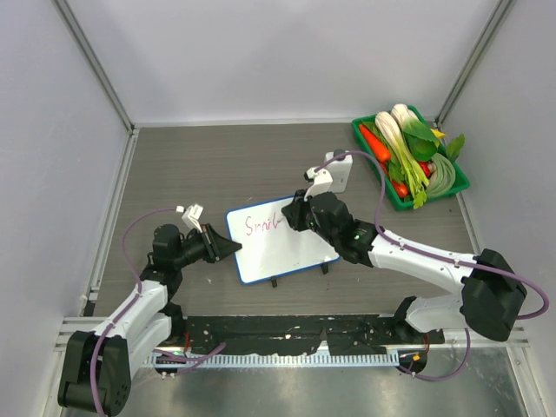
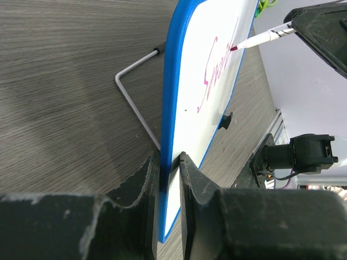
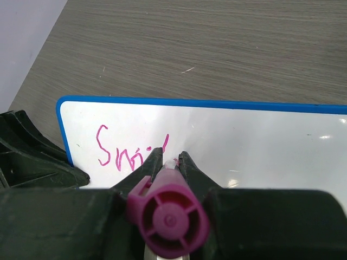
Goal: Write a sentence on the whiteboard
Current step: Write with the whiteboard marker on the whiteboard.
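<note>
The whiteboard (image 1: 282, 243) with its blue rim stands tilted on the table, and also shows in the left wrist view (image 2: 190, 108) and the right wrist view (image 3: 227, 141). My left gripper (image 1: 228, 248) is shut on its left edge (image 2: 169, 162). My right gripper (image 1: 294, 217) is shut on a magenta marker (image 3: 168, 216), its tip on the board (image 2: 234, 49). The sentence (image 1: 263, 224) is magenta letters reading roughly "Smil", also seen in the right wrist view (image 3: 122, 151) and the left wrist view (image 2: 211, 76).
A green tray (image 1: 456, 178) of vegetables sits at the back right. A white box (image 1: 337, 170) lies behind the right gripper. The board's wire stand (image 2: 133, 97) and two black feet (image 2: 226, 120) rest on the table.
</note>
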Controlling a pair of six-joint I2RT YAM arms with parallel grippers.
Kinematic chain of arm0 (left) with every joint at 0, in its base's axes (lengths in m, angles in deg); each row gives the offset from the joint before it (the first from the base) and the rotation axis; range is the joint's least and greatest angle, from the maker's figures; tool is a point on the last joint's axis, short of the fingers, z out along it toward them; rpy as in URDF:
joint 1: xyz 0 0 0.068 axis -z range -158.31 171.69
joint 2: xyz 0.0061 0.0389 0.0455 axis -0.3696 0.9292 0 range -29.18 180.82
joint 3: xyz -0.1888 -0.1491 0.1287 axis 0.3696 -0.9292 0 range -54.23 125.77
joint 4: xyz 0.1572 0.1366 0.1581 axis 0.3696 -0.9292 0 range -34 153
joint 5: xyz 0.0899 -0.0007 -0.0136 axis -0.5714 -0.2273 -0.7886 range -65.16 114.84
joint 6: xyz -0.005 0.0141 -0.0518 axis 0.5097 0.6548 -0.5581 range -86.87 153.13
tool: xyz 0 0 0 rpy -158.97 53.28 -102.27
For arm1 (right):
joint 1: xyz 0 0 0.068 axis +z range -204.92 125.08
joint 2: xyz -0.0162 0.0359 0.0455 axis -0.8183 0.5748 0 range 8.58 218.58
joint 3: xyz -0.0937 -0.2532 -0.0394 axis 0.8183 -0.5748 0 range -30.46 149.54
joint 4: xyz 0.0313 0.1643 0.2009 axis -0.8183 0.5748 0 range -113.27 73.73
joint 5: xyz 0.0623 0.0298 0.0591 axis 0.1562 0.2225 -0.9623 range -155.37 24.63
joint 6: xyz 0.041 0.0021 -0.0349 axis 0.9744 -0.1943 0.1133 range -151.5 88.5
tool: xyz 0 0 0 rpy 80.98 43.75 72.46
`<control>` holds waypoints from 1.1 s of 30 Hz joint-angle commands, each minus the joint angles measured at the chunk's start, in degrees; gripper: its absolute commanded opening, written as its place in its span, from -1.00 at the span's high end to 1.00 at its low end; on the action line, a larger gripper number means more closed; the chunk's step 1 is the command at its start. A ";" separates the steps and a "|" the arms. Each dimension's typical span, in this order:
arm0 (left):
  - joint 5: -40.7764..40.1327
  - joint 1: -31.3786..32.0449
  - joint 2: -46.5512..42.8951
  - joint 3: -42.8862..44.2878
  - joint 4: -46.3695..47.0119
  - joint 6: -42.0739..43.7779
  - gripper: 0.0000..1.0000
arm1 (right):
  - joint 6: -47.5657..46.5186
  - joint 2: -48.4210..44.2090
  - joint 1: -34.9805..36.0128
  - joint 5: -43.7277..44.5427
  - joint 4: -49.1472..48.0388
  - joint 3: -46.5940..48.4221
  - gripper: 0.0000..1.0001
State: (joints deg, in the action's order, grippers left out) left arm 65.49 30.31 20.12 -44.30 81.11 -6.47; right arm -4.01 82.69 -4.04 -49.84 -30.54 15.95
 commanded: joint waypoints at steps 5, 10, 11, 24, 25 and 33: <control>-0.39 -0.01 -1.14 -0.09 1.67 0.92 1.00 | -0.33 0.34 -0.16 -0.94 -0.29 -0.89 0.97; -0.39 -0.01 -1.22 -0.18 1.67 0.92 1.00 | -0.33 -0.80 -0.16 -0.41 -0.03 -2.03 0.97; -0.39 -0.01 -1.22 -0.18 1.67 0.92 1.00 | -0.33 -0.98 -0.16 -0.41 -0.03 -2.20 0.97; -0.56 0.08 -1.31 -0.18 1.58 0.92 1.00 | -0.94 -2.12 -0.16 2.57 0.50 -1.85 0.97; -0.65 0.08 -1.22 -0.09 1.58 0.92 1.00 | -0.86 -2.21 -0.16 3.01 0.50 -1.85 0.97; -0.65 -0.01 -1.05 -0.09 1.67 0.92 1.00 | -1.56 -3.00 -0.16 3.89 0.59 -0.27 0.97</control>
State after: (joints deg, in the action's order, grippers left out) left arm 65.42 30.31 19.90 -44.54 81.04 -6.47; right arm -4.25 81.27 -4.02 -49.12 -30.45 14.05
